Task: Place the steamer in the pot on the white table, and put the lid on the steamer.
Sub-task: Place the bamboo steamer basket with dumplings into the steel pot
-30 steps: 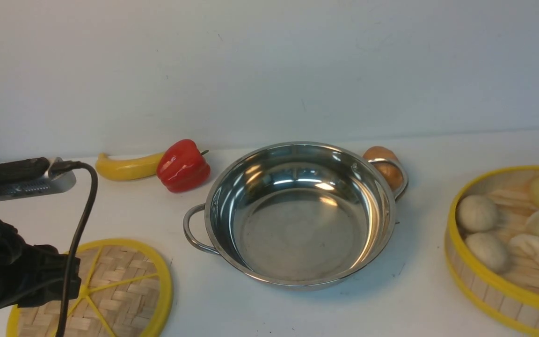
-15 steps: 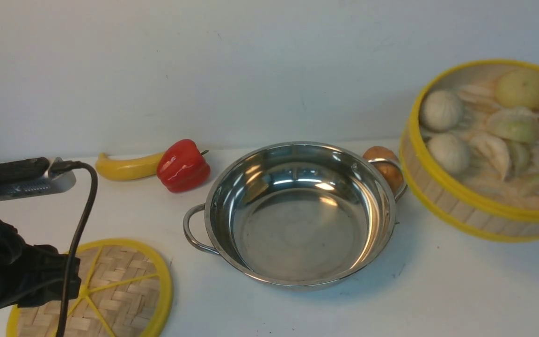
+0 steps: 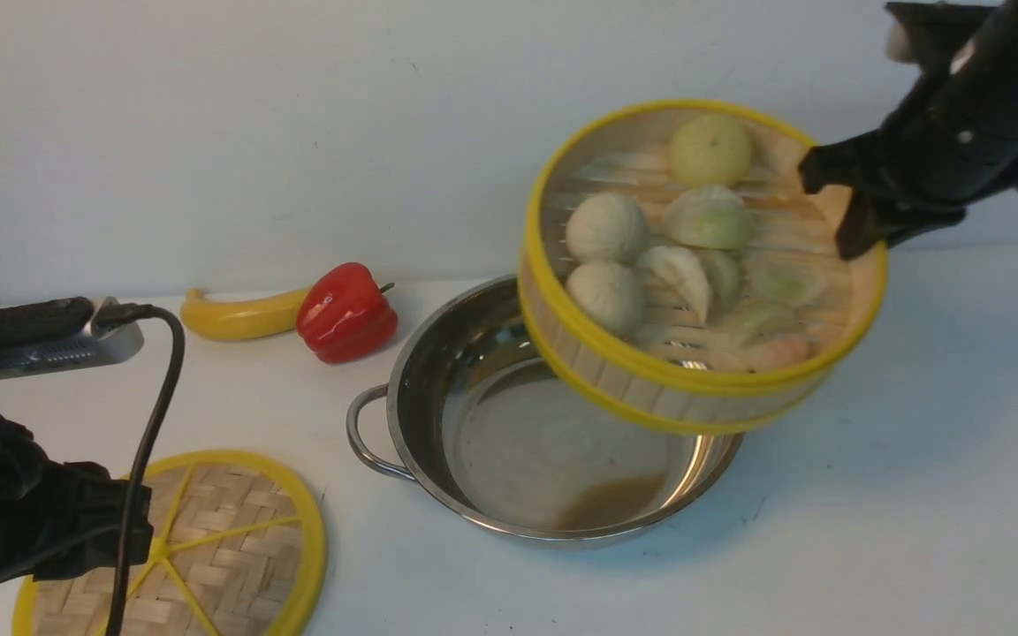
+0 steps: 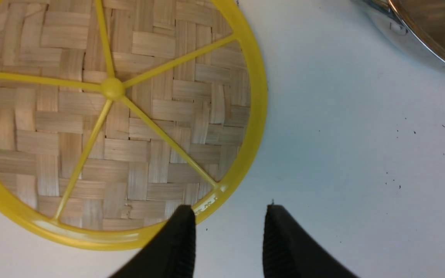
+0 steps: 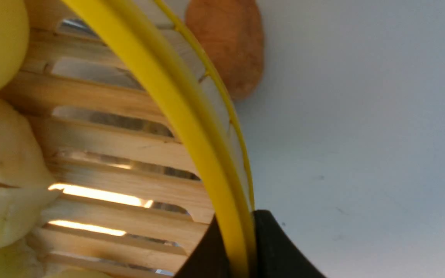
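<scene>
Over the shiny steel pot's 2 o'clock side hangs the tilted yellow-rimmed bamboo steamer — right jaws clamped on its rim; left jaws apart at the flat woven-bamboo lid's edge, 8 o'clock.

Black ribbed pincer fingers, black cable

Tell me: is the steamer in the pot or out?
Out. The steamer hangs tilted above the pot, its rim pinched by the fingers of the right gripper.

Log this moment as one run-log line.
right end effector: shut on steamer rim | steamer: tilted above pot, not seated | left end effector: open, above lid edge | lid: flat on white table
</scene>
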### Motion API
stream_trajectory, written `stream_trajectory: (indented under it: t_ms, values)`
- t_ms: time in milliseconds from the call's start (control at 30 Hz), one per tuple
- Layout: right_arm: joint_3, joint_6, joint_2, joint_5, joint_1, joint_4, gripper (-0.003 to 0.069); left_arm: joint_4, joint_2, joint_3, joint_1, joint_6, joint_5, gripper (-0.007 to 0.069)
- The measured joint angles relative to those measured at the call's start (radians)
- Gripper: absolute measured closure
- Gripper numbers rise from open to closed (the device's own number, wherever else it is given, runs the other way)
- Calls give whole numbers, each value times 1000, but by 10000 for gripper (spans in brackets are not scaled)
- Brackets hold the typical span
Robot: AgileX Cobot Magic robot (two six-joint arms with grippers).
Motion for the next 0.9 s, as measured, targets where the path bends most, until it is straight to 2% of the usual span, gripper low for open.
stream_trajectory:
  t_ms: [333,900]
  values:
    - [-168,18,174,1,103,2,606,0,0,0,0,0,0,383]
    - [-197,18,300,3,105,-29,606,0,0,0,0,0,0,383]
